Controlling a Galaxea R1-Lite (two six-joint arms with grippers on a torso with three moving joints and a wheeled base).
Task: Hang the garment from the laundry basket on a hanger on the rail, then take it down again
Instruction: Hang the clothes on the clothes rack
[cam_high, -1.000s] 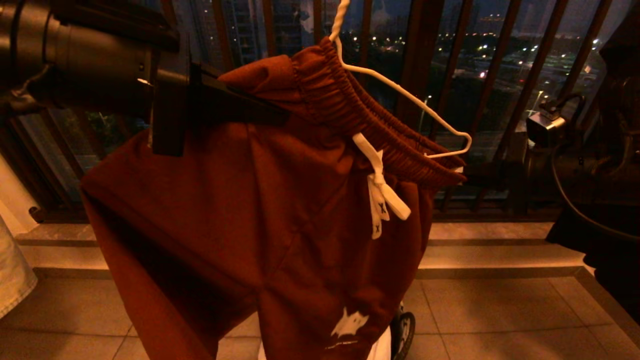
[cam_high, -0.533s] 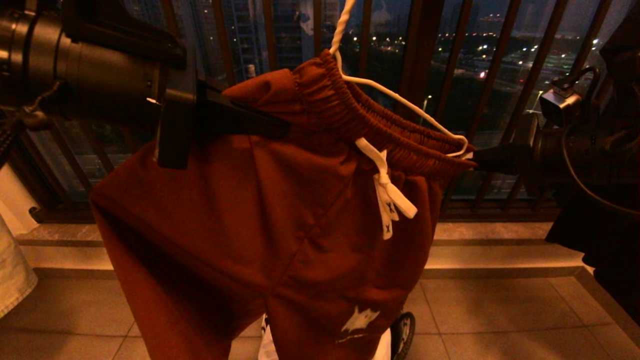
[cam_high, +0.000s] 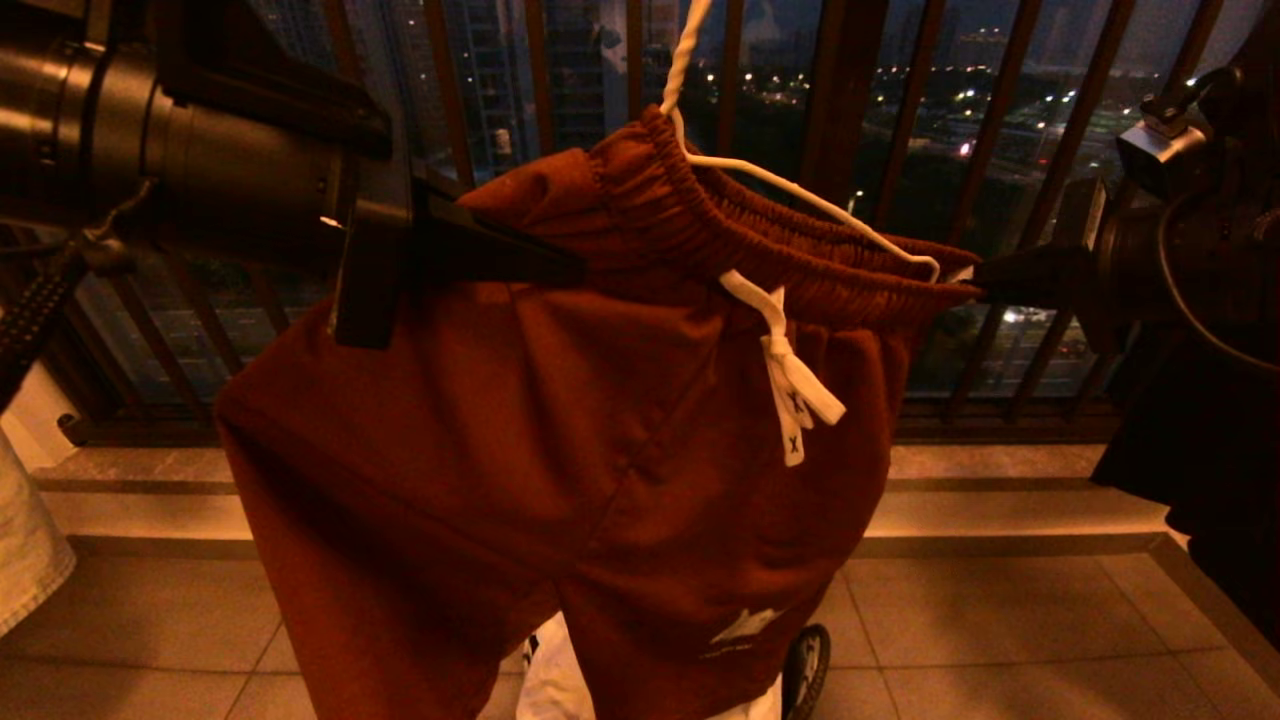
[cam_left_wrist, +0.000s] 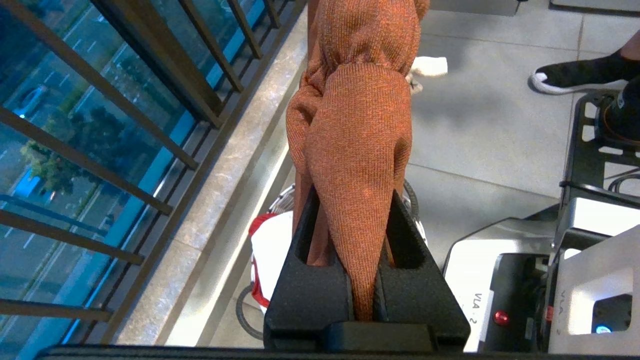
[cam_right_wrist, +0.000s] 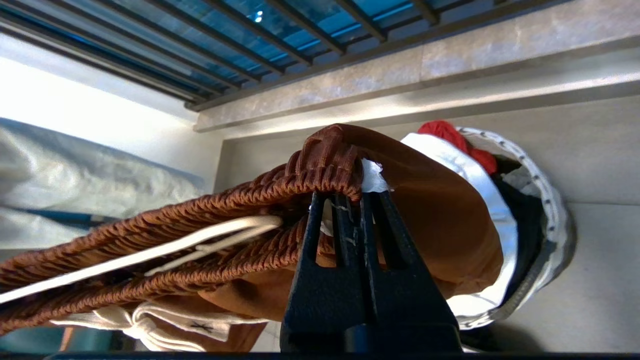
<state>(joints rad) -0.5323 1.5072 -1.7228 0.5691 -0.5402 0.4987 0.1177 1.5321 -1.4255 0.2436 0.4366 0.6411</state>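
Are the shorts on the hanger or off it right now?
On: the white wire hanger runs through the waistband of the shorts, with the left gripper and right gripper clamped on each side.

Head view dim and amber, city lights glinting behind (wrist views brighter, evenly lit and sharp)

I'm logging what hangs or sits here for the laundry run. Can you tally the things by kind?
Shorts: 1
Wire hanger: 1
Laundry basket: 1
Grippers: 2, left and right
Total: 5
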